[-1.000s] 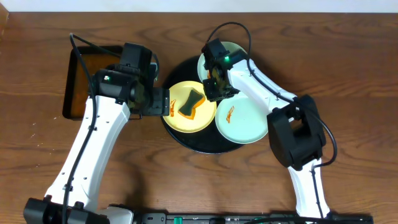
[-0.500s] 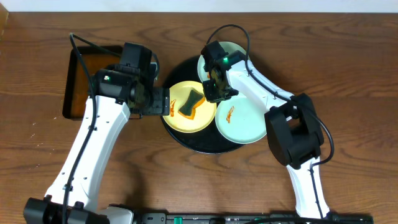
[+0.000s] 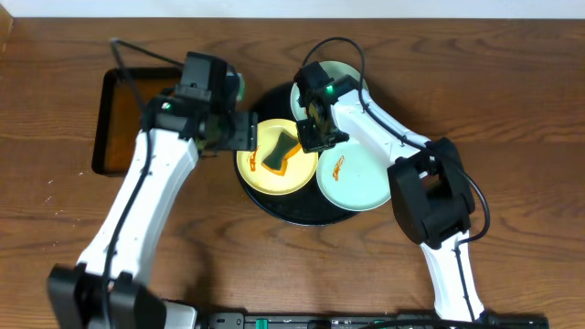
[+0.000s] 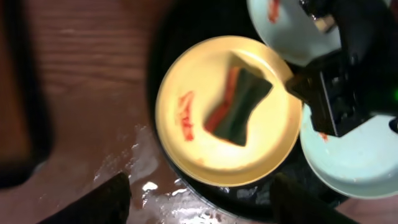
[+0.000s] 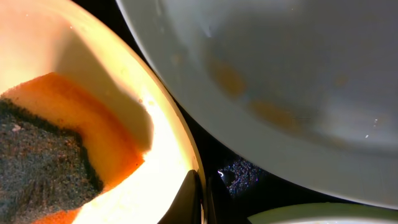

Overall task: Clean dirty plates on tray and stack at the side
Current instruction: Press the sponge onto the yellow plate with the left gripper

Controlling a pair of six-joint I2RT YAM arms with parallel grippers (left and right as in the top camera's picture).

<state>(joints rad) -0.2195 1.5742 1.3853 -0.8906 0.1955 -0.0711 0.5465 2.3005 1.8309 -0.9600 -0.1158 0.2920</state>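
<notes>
Yellow plate (image 3: 263, 179) sits on the left half of the round black tray (image 3: 294, 210), mid-counter (image 3: 512, 110), w/ a sponge (image 3: 281, 152) lying on it and an orange-red smear beside the sponge, so not wiped yet. Two mint plates share the tray: one (image 3: 364, 187) at the right-near side w/ a smear, one (image 3: 345, 73) at the far side, partly under the right arm.

Right tool (image 3: 313, 137) is closed, tips at the yellow plate's far-right rim. Its wrist view suggests it's pinching that rim, prob. to steady the plate, so that arm is busy.

Left tool (image 3: 245, 132) is spread wide, nothing btwn its fingers, hovering at the plate's far-left edge. It's the free arm.

Key relation: the sponge lies just right of the left tool and a bit nearer, approx plate centre. Its long axis runs diagonal, far-right to near-left. In the left wrist view the finger gap runs more or less across that axis, so a reach fwd and down should straddle the sponge's narrow waist w/o much wrist turn. That's my read. The right tool sits close to the sponge's far end, so there's little room there.
</notes>
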